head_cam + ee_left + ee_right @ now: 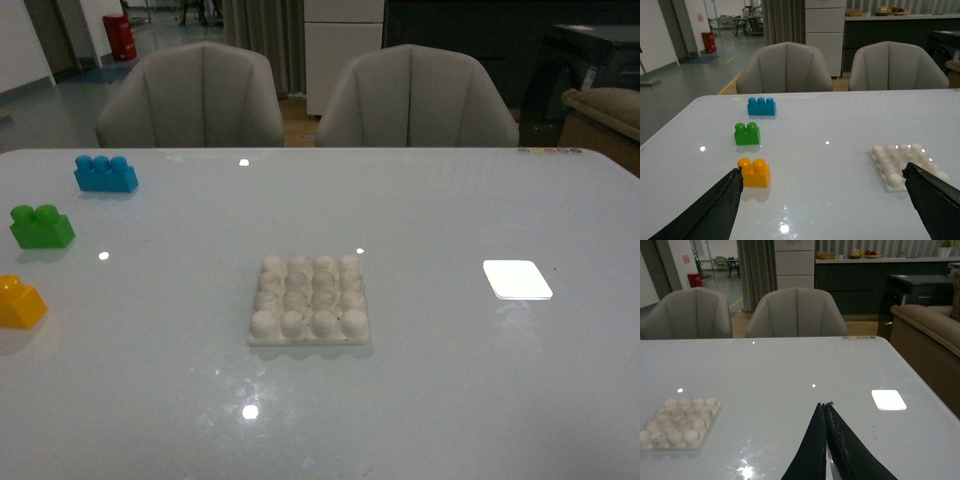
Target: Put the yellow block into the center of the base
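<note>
The yellow block (20, 301) sits on the white table at the far left edge of the front view, two studs up. It also shows in the left wrist view (754, 172), just beyond one black finger. My left gripper (823, 172) is open and empty, above the table between the block and the base. The base (309, 300), a white 4x4 studded plate, lies mid-table; it also shows in the left wrist view (905, 164) and the right wrist view (678, 423). My right gripper (824, 405) is shut and empty, to the right of the base. Neither arm shows in the front view.
A green two-stud brick (41, 226) and a blue three-stud brick (105, 173) stand behind the yellow block on the left. A smooth white glossy rectangle (516, 279) lies to the right of the base. Two grey chairs (190, 98) stand behind the table's far edge.
</note>
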You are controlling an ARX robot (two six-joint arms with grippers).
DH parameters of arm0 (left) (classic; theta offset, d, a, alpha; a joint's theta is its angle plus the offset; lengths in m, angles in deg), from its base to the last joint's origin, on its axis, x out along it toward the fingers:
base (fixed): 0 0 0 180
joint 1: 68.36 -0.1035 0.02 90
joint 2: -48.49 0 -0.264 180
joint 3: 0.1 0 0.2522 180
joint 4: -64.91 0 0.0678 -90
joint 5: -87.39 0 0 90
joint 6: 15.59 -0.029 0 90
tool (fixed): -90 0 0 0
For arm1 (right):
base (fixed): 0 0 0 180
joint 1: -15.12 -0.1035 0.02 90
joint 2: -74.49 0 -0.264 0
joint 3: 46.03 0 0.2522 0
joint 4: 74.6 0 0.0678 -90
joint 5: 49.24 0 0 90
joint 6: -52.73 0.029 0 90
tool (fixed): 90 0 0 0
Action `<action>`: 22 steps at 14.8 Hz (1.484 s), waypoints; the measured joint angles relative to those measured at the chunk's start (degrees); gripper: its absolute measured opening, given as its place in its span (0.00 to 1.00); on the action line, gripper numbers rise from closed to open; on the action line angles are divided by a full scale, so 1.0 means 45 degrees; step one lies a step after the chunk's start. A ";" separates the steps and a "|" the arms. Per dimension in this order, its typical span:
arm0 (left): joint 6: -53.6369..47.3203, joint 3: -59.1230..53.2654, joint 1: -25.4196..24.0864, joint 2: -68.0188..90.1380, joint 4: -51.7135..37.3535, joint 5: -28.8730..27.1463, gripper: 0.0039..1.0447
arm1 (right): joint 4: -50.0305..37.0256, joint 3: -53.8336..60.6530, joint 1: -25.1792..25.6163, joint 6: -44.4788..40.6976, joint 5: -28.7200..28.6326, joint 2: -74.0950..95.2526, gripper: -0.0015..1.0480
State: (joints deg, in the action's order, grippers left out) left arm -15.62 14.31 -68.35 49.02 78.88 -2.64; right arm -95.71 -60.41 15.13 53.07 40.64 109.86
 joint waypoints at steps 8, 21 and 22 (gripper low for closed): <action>0.0000 0.0000 0.0000 0.0000 0.0000 0.0000 0.94 | 0.3993 0.0005 0.0000 0.0000 0.0000 -0.4124 0.02; 0.0000 0.0000 0.0000 0.0000 0.0000 0.0005 0.94 | 0.7805 0.0005 0.0000 -0.0010 0.0029 -0.7805 0.03; 0.0000 0.0000 0.0000 0.0000 -0.0015 0.0000 0.94 | 0.7796 0.0005 0.0000 -0.0010 0.0029 -0.7805 0.07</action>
State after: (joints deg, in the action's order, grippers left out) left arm -15.62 14.31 -68.35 49.02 78.82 -2.64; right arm -60.63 -60.39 15.13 53.02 40.77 74.74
